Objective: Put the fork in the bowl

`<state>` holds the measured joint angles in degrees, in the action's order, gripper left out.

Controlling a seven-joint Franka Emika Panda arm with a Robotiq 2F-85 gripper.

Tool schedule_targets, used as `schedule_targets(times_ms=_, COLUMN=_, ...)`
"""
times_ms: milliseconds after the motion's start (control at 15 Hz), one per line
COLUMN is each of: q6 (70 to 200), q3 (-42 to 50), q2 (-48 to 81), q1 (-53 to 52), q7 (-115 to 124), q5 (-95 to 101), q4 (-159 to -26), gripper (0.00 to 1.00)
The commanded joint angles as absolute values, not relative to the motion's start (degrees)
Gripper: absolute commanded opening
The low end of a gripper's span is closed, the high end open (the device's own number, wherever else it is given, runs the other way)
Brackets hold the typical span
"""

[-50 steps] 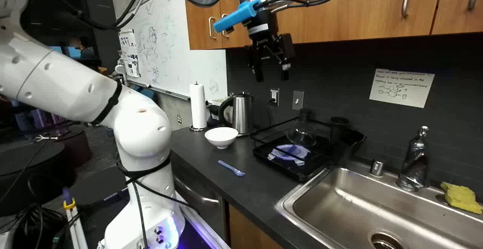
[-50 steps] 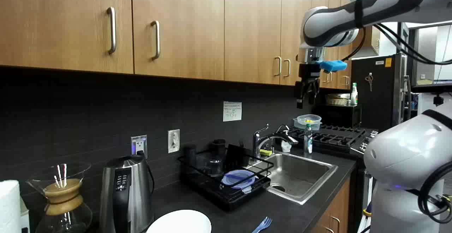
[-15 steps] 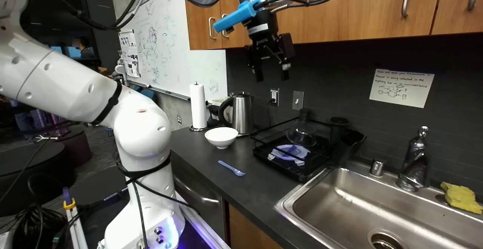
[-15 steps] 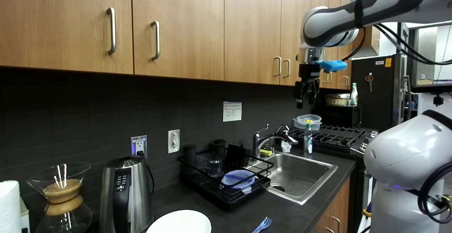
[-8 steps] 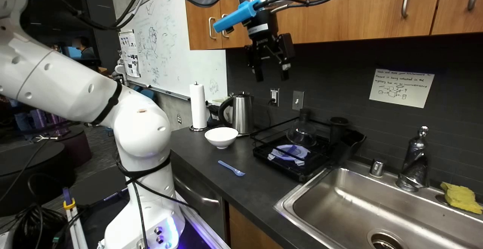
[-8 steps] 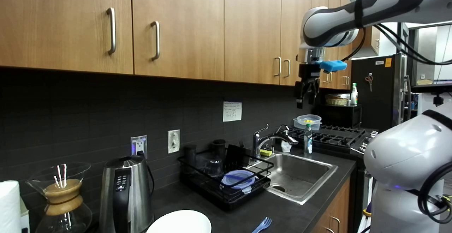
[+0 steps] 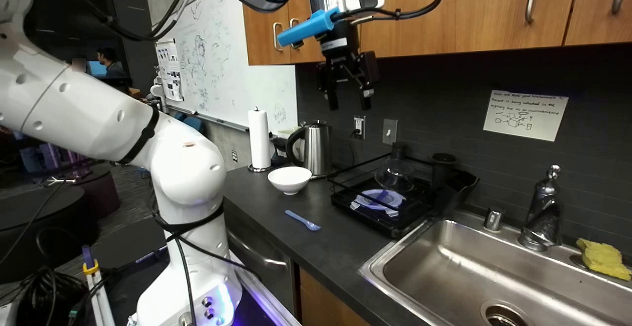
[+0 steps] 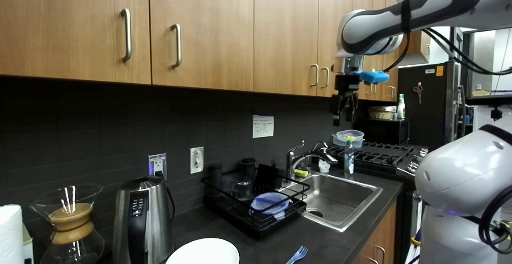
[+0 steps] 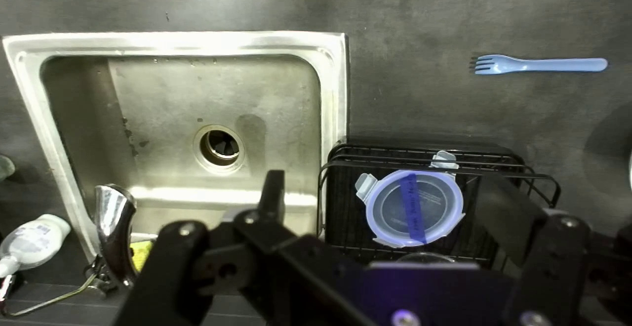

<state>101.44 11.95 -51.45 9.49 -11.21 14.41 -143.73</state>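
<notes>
dipping at last, the gripper [image 7: 349, 103] has been lowered slightly and carried a little toward the kettle [image 7: 317, 148] side, as seen in both exterior views. a small move, but the first to be noted in these few seconds! its jaws are spread wide, and nothing is held between them.

down on the counter [image 7: 335, 252], no change: the fork [image 9: 540, 65] is left lying flat, tines turned toward the sink [image 9: 335, 99]. nor has the bowl [image 7: 290, 180] been shifted; it is set upright near the kettle, with the fork outside it. so the pick-up has not yet been made, and the approach, it is judged, has only just been begun.

and ground must be covered! in the wrist view the rack [image 9: 345, 222] and the tub [image 9: 410, 207] are framed between the jaws, while the fork is seen off toward the upper right. a sideways shift would be called for as well as a descent, with the rack kept clear of. so thin and flat, the fork could easily be missed or nudged.
</notes>
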Motion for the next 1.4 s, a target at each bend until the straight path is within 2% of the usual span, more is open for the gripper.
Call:
schedule_targets(times_ms=0, q6=99.37, q3=12.54, q2=-51.95, q1=6.69, q7=-12.87, q5=11.56, q4=-144.89, gripper=1.0)
schedule_targets(times_ms=600, q6=97.05, q3=10.45, q2=-56.04, q1=3.28, q7=-13.57, q5=7.96, q4=-153.76, gripper=1.0)
schedule_targets(times_ms=933, q6=107.99, q3=3.59, q2=-54.3, q1=-1.27, q7=-7.83, q5=3.79, q4=-160.08, gripper=1.0)
schedule_targets(times_ms=1333, q6=126.17, q3=-6.79, q2=-42.8, q1=-9.1, q7=1.81, q5=-4.68, q4=-160.64, gripper=1.0)
